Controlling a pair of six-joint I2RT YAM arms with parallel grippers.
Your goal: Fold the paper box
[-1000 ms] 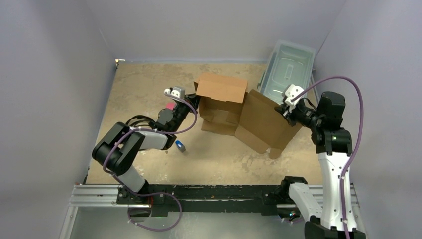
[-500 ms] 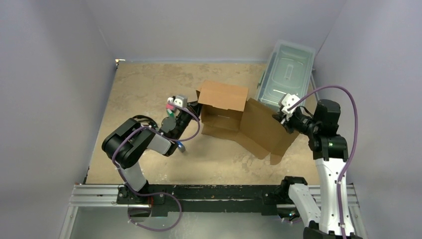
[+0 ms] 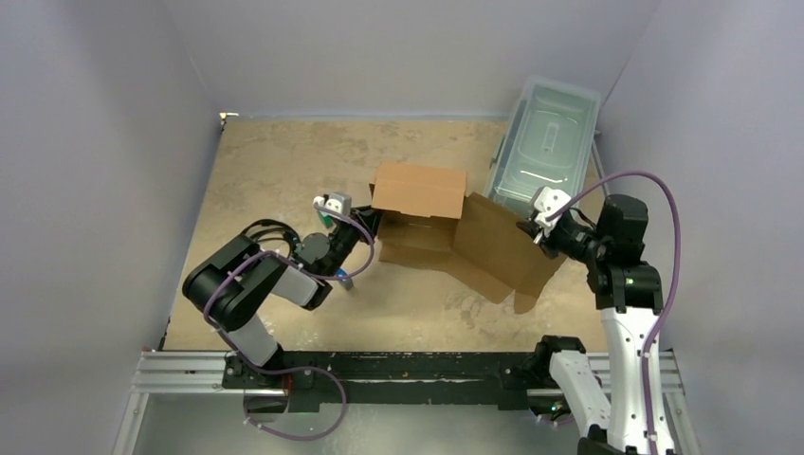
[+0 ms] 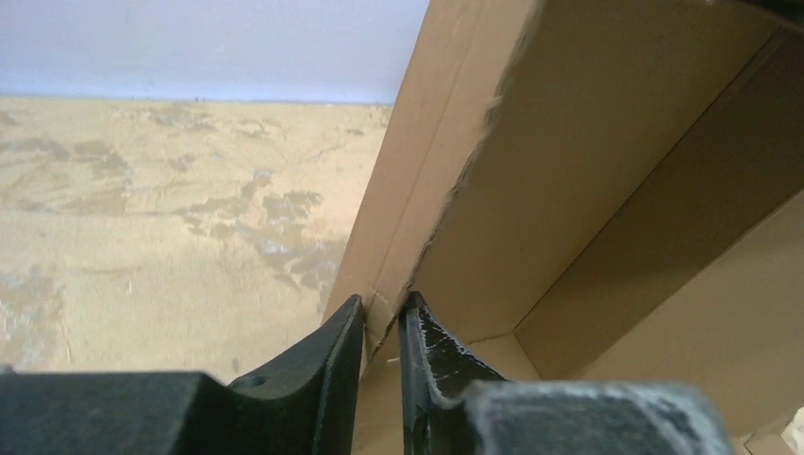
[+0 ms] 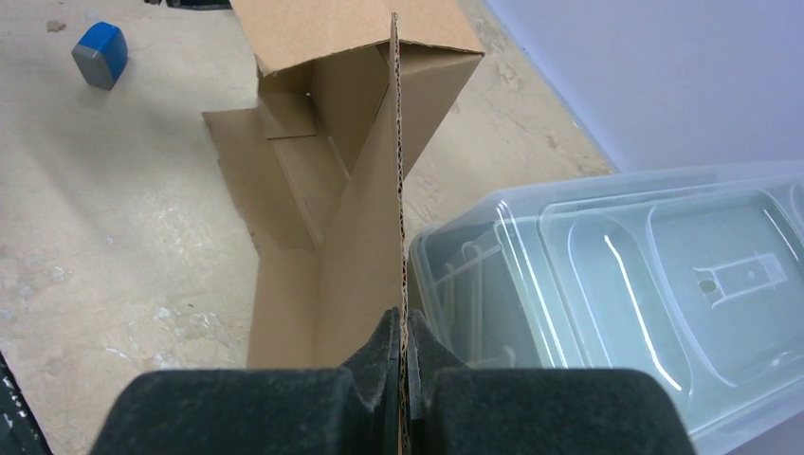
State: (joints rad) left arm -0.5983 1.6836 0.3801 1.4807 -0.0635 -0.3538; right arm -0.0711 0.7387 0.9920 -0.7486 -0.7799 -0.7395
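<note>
Paper box: the paper box (image 3: 422, 190) sits on the right-centre of the table, partly folded. Brown walls stand around an open tray, and one flap rests flat across the top at the far side.
Large panel: a wide sheet of the same cardboard slopes out from the tray's right side toward the right arm. Its outer edge is lifted off the table.
Right gripper: the right gripper (image 5: 403, 327) is pinched closed on the thin corrugated edge of that raised panel, a finger pressed to each face.
Left gripper: the left gripper (image 4: 381, 313) is at the tray's left wall. Its fingers straddle the wall's lower corner with only a sliver of room. I cannot tell whether they are pressing on the cardboard or just clear of it.
Clear bin: a lidded clear bin (image 3: 550, 133) stands at the far right, just beside the lifted panel. In the right wrist view the panel's edge runs right along the bin's near corner.
Blue block: a small blue block (image 5: 100, 52) lies on the table to the left of the box, near the left arm.
Table: the table (image 3: 284, 171) has a mottled tan surface, with pale walls on three sides.
</note>
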